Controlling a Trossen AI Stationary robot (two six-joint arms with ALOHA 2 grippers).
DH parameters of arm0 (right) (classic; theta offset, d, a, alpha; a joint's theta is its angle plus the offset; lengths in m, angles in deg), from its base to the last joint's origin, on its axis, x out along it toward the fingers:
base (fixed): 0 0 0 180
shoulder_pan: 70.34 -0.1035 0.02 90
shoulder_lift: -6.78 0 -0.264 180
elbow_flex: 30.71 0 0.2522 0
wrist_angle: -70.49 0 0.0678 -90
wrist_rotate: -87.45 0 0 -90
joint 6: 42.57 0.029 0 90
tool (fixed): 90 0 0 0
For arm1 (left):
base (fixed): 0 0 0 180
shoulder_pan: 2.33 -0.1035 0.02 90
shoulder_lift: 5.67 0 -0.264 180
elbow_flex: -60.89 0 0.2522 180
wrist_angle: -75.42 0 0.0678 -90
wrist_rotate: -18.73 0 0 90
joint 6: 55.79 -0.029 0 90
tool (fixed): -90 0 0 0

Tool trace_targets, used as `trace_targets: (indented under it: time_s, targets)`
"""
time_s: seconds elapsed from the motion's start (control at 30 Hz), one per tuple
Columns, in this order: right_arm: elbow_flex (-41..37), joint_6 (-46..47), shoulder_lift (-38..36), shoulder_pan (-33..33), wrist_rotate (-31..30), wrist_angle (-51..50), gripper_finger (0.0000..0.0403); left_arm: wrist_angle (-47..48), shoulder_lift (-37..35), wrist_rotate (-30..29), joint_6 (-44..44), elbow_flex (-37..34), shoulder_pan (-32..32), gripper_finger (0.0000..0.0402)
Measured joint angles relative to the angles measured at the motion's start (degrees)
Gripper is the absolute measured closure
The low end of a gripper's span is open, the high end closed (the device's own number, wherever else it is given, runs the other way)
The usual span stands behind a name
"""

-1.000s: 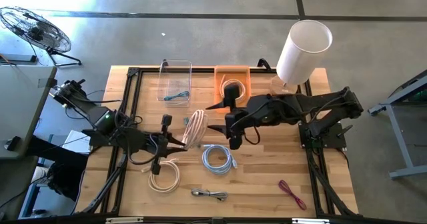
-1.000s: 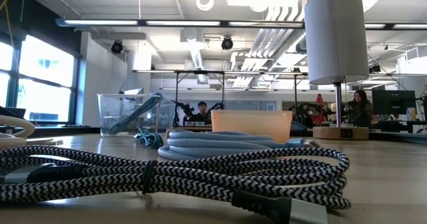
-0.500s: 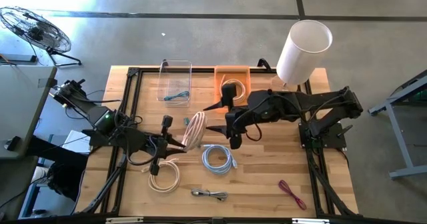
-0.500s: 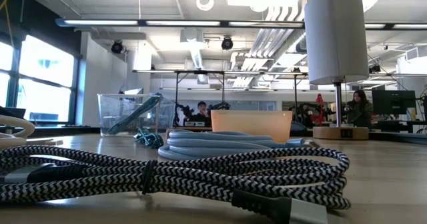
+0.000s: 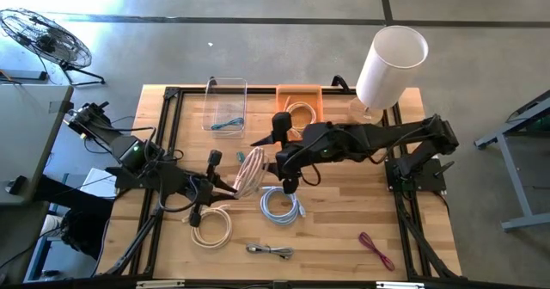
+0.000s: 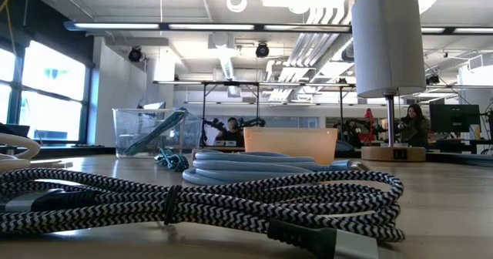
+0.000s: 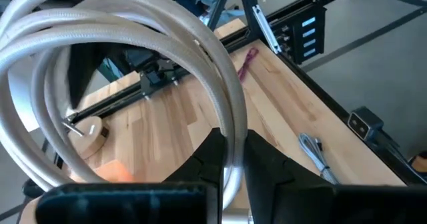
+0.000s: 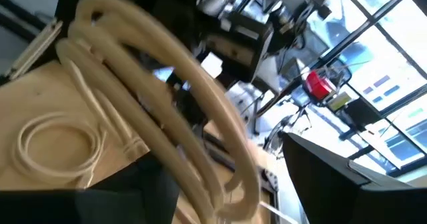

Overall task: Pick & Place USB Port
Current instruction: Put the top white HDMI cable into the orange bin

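Observation:
A coiled beige cable (image 5: 250,167) is raised on edge over the table's middle, held by my left gripper (image 5: 234,182), which reaches in from the left. The coil fills the left wrist view (image 7: 133,44). My right gripper (image 5: 265,156) is open and stands right beside the coil, coming from the right. In the right wrist view its dark fingers (image 8: 333,177) flank the coil's loops (image 8: 167,111). An orange bin (image 5: 314,94) at the far side holds another beige cable (image 5: 300,113). My left gripper pinches several strands of the coil's lower rim (image 7: 233,151) between its two fingers (image 7: 212,159), coming level from the table's left. The coil stands upright above the fingers, lifted clear of the table. My right gripper: I cannot tell whether its open fingers touch the coil.
A clear bin (image 5: 212,115) with a teal cable sits left of the orange bin. A light blue coil (image 5: 280,205), a cream coil (image 5: 211,225), a grey braided cable (image 5: 270,251) and a red cable (image 5: 375,250) lie on the near half. A white lamp (image 5: 388,65) stands at the far right.
My right gripper has moved toward the table's left, away from the orange bin and up to the coil that my left gripper holds. The coil has stayed where it was.

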Motion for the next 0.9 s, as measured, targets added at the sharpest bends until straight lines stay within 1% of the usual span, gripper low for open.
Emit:
trace_targets:
  time_s: [0.2,0.3,0.4,0.5,0.53,0.57,0.67,0.83,0.9]
  targets:
    - [1.0,0.0,0.0,0.0,0.0,-0.1,0.0181,0.2,0.0,0.4,0.0,0.0,0.0,0.0372]
    - [1.0,0.0,0.0,0.3,0.1,-0.1,0.0209,0.3,0.0,0.5,0.0,0.0,0.0,0.0372]
    - [1.0,0.0,0.0,0.6,0.4,-0.1,0.0265,0.3,0.0,-0.2,-1.0,0.0,0.0,0.0366]
    - [1.0,-0.6,0.0,1.1,-0.1,-0.2,0.035,0.2,0.0,-1.3,-1.3,0.0,0.0,0.0327]
    - [1.0,-0.7,0.0,1.2,-0.1,-0.2,0.037,0.3,0.0,-1.5,-1.3,0.1,0.0,0.0313]
    - [1.0,-1.2,0.0,1.3,0.0,-0.2,0.0372,0.4,0.0,-1.5,-1.3,0.1,0.0,0.0302]
    - [1.0,-0.3,0.0,1.6,-2.4,0.2,0.0371,0.4,0.0,-2.1,-1.3,0.1,0.0,0.028]
    - [1.1,0.0,-0.3,1.8,-8.5,-2.7,0.0371,1.3,-0.6,-5.6,-3.0,0.0,0.0,0.0274]
    - [1.1,0.7,-0.5,1.9,-13.3,-5.0,0.0371,2.8,-1.5,-7.0,-2.6,0.2,0.0,0.0273]
